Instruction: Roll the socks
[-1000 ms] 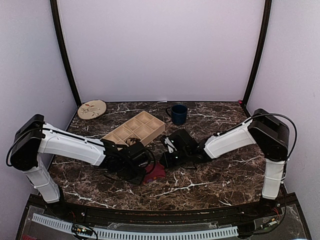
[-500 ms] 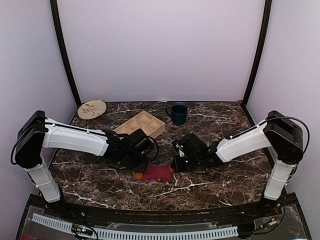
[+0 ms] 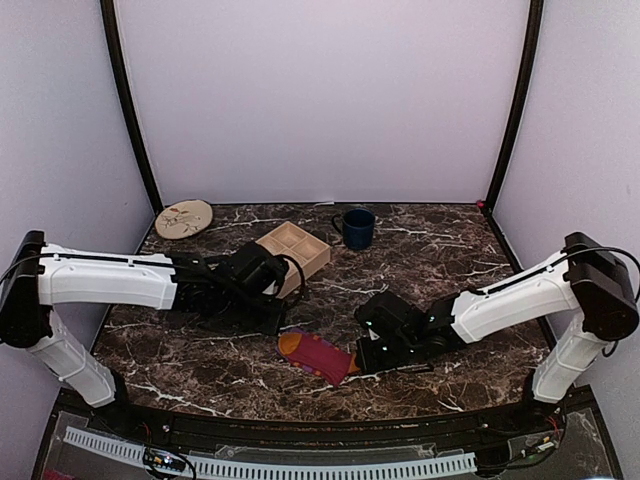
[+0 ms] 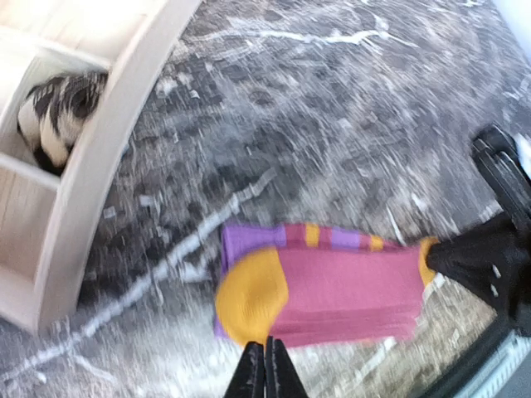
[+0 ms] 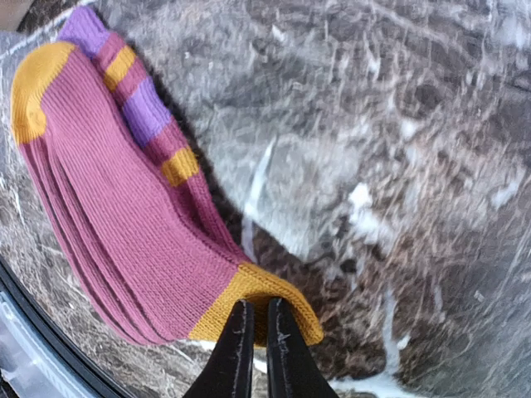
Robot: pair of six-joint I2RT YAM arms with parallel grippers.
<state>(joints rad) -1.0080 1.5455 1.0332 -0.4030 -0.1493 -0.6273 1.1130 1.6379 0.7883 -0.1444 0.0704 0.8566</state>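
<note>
Where the marbled desk (image 3: 450, 250) fills the top view, a wooden tray (image 3: 300, 250) sits left of centre, with the striped socks (image 3: 318, 355) flat below it. The left pincer (image 4: 265, 373) is pressed together in the air above their orange toe. The right pincer (image 5: 253, 332) shows a slit at the other end; I cannot tell whether it grips.

Both arms reach low and inward from their bases. The left arm (image 3: 110, 280) lies almost flat, its black wrist angled down. The left gripper (image 4: 265, 371) points downward with its jaws pressed together. The right arm (image 3: 510, 305) slopes down from its raised shoulder and also reaches toward the middle. The right gripper (image 5: 255, 327) sits low, its jaws nearly together and pinching the orange end of the sock (image 5: 124, 207).
</note>
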